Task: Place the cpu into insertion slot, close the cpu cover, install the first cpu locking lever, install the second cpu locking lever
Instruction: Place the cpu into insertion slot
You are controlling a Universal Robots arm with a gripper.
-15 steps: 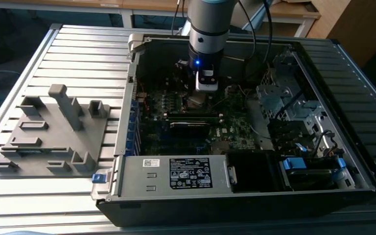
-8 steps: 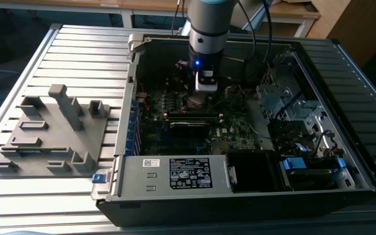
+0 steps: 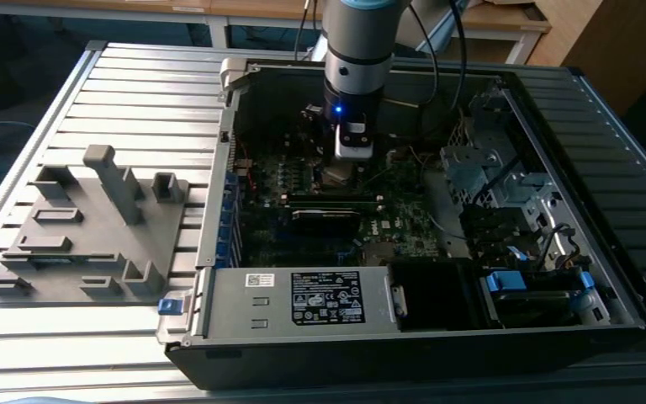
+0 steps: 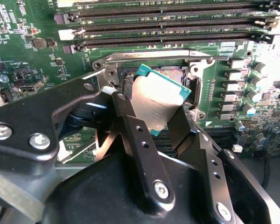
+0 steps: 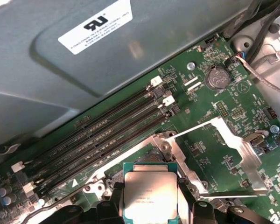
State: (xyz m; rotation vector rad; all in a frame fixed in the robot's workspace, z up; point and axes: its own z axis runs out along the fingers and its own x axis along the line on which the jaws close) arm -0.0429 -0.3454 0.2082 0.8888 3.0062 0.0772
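My gripper (image 4: 151,109) is shut on the cpu (image 4: 159,95), a flat silver-topped chip with a teal edge, pinched by two opposite sides between black fingers (image 4: 130,126). The chip hangs tilted just over the insertion slot (image 4: 170,71), whose dark contact field shows behind it. In the first wrist view the cpu (image 5: 150,193) sits between the fingertips of the gripper (image 5: 150,199), beside the socket's dark rim (image 5: 147,157). The cpu cover (image 5: 245,151), a thin silvery frame, is swung open to one side. The exterior view has the gripper (image 3: 353,151) low inside the case, above the socket (image 3: 338,174).
Long black memory slots (image 4: 168,23) run right beside the socket. A grey power supply box (image 3: 300,299) fills the case's near side, and drive bays with cables (image 3: 491,185) stand at the exterior view's right. A grey parts fixture (image 3: 87,227) lies on the slatted table.
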